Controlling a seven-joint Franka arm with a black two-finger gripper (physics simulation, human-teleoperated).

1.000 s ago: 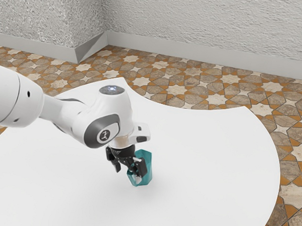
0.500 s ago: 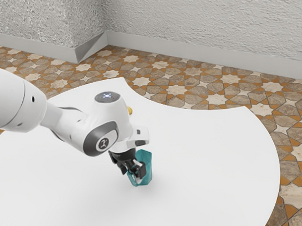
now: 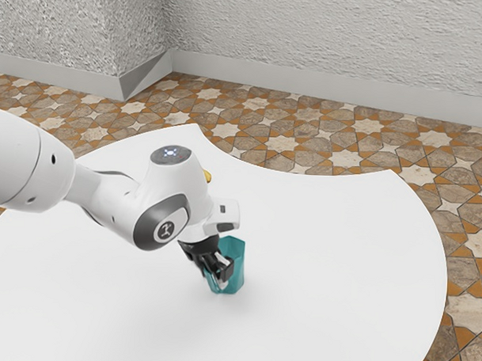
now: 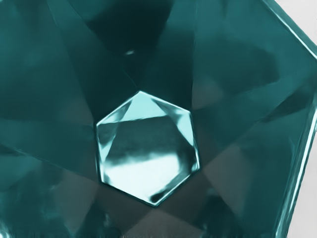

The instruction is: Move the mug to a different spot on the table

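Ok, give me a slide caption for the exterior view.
Franka hand set at the rim of a teal mug on a white table.

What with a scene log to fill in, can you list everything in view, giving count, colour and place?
mug: one, see-through teal, standing on the table near its front middle; the wrist view looks straight down into it
table: one, white, rounded edge, taking up the lower part of the exterior view
small yellow thing: one, peeking out just behind the arm; cannot tell what it is
floor: brown, orange and cream star-patterned tiles, around the table
walls: two, rough grey, meeting in a corner at the back
arm: one, white and grey, coming in from the exterior view's left
claw: one, black, at the mug's rim
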